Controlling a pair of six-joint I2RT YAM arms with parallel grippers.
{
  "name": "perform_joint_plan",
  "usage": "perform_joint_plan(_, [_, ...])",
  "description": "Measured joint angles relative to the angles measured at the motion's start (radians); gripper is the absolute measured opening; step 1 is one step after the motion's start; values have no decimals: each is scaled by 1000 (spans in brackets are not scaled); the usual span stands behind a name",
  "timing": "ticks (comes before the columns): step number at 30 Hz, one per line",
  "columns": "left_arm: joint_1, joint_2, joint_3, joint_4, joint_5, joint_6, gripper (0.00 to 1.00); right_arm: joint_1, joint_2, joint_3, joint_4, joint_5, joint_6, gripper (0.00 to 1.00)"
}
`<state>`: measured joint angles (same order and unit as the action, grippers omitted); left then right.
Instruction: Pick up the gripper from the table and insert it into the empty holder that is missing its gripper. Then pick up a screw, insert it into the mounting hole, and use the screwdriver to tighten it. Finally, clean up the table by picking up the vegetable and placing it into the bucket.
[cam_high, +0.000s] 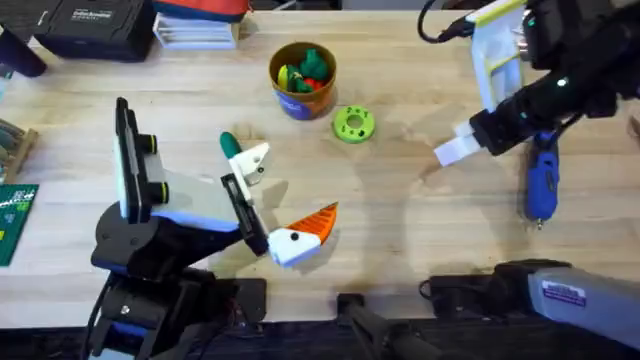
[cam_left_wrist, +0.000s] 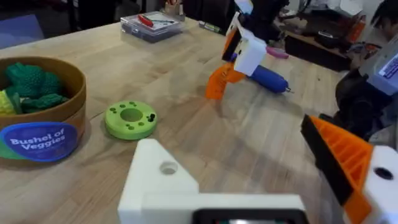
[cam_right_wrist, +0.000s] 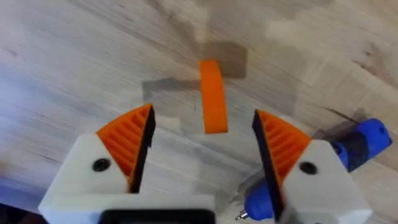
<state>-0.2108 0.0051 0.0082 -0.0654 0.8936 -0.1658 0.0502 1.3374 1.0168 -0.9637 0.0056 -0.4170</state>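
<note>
Right gripper jaws apart, empty, above a small orange piece on the table, screwdriver lying just beside it. Left gripper also spread, empty. Bucket beyond it already holds green veggies; cleanup looks unfinished, fastening unclear.

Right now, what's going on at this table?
Neither arm holds anything. The right gripper is open, low over the table beside the blue screwdriver, which lies on the wood. The left gripper is also open, near the table's middle. The bucket already holds toy vegetables, and the lime-green disc sits beside it. A small orange piece lies ahead of the right fingers.
</note>
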Motion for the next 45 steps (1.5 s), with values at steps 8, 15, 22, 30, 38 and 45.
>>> perform_joint_plan(8, [0, 0, 0, 0, 0, 0, 985, 0, 63, 0, 0, -3, 19, 744])
perform_joint_plan(15, [0, 0, 0, 0, 0, 0, 985, 0, 78, 0, 3, -2, 23, 350])
perform_joint_plan(22, [0, 0, 0, 0, 0, 0, 985, 0, 76, 0, 8, -3, 27, 14])
perform_joint_plan(30, [0, 0, 0, 0, 0, 0, 985, 0, -93, 2, -5, -86, 27, 9])
perform_joint_plan(38, [0, 0, 0, 0, 0, 0, 985, 0, -278, 19, 0, -403, 95, 9])
perform_joint_plan(45, [0, 0, 0, 0, 0, 0, 985, 1, -218, 20, 45, -636, 318, 9])
